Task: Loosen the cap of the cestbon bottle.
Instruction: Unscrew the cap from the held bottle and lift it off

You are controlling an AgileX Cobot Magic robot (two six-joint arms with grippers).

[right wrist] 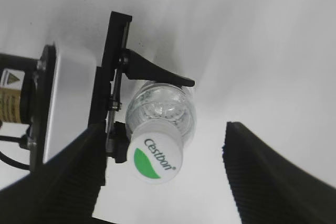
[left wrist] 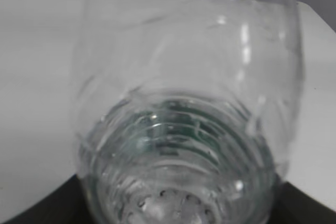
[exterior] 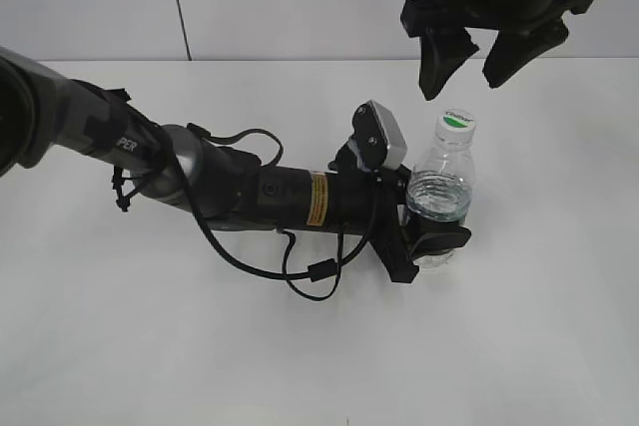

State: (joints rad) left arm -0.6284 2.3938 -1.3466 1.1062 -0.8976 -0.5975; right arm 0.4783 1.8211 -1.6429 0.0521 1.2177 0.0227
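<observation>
Cestbon bottle (exterior: 440, 192) stands upright on the white table (exterior: 539, 326), right of centre in the exterior view, well in from every edge. Water level sits around mid-body; the dark green label band is partly hidden by the gripper fingers around it.

Cap (exterior: 457, 122) is seated on the neck, white with a green patch on top. In the right wrist view the lettering "Cestbon" on the cap (right wrist: 155, 156) reads clearly.

Left arm (exterior: 200, 182) reaches in low from the left, lying nearly level over the table. Left gripper (exterior: 429, 231) is clamped around the bottle's lower body, one finger on the far side and one on the near side, both touching the plastic. The left wrist view is filled by the bottle's (left wrist: 184, 114) clear ribbed wall at very close range, blurred; fingers show there only as dark corners at the bottom edge.

Right gripper (exterior: 467, 67) hangs above the bottle, slightly far of the cap, apart from it. Its fingers are spread wide and hold nothing. In the right wrist view the two dark fingers (right wrist: 273, 177) sit either side of the cap with a clear gap on each side.
</observation>
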